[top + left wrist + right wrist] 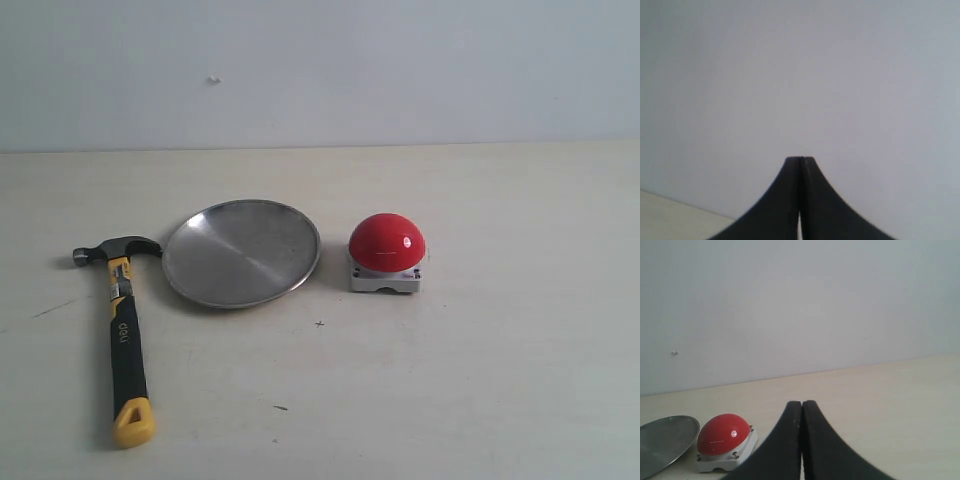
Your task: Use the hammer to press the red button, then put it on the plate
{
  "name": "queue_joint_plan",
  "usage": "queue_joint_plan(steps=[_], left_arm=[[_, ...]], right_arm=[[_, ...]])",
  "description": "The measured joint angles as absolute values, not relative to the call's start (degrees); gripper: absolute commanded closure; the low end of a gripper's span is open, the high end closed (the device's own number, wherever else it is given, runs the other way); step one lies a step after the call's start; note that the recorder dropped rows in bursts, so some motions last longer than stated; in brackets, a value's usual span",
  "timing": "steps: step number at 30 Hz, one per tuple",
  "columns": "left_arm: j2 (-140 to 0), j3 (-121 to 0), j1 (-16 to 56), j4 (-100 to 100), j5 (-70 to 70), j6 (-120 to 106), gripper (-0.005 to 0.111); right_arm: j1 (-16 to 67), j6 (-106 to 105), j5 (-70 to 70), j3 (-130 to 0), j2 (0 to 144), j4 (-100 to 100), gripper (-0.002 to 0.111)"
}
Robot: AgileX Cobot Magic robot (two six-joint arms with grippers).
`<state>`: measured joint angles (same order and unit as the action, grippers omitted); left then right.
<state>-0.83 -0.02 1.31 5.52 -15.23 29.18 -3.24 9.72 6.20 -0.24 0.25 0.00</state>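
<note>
The hammer [124, 330] lies flat on the table at the left, its dark head towards the wall and its yellow end towards the front edge. Right of its head rests the silver plate [241, 252], with nothing on it. The red button [387, 243] on its grey base stands just right of the plate. Neither gripper shows in the exterior view. My left gripper [800, 159] is shut and empty, facing the wall. My right gripper [802, 402] is shut and empty; the red button [723, 434] and the plate's edge [665, 437] show beside it.
A pale wall [320, 70] runs behind the table [500, 380]. A few small dark specks [280, 407] mark the tabletop in front of the plate.
</note>
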Motion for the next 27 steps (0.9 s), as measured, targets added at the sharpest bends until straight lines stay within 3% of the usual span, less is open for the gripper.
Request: queue_joint_plan(steps=[3,7,10,17,24,27], left_arm=[[-7.24,-1.29,1.31,5.4,-17.36,31.04,0.107],[-24.56,-14.07,0.65,5.4,-13.44,29.81,0.107],[-42.75,-29.01,0.65,5.4,3.24,25.45,0.107],[-66.11,-48.05,0.65,5.5,30.03,14.15,0.107],[-78.91,-55.9,0.65,0.0,39.77,10.47,0.106],[-85.14,-59.08,0.65,-3.52,46.58,9.74,0.097]], right_arm=[[-3.24,9.72,6.2,-0.24,0.25,0.0,0.108],[-3.24,9.72,6.2,-0.24,0.25,0.0,0.108],[-3.24,9.72,6.2,-0.24,0.25,0.0,0.108],[-3.24,9.72,6.2,-0.24,0.25,0.0,0.108],[-3.24,9.72,6.2,-0.24,0.25,0.0,0.108],[-3.24,9.72,6.2,-0.24,0.25,0.0,0.108]])
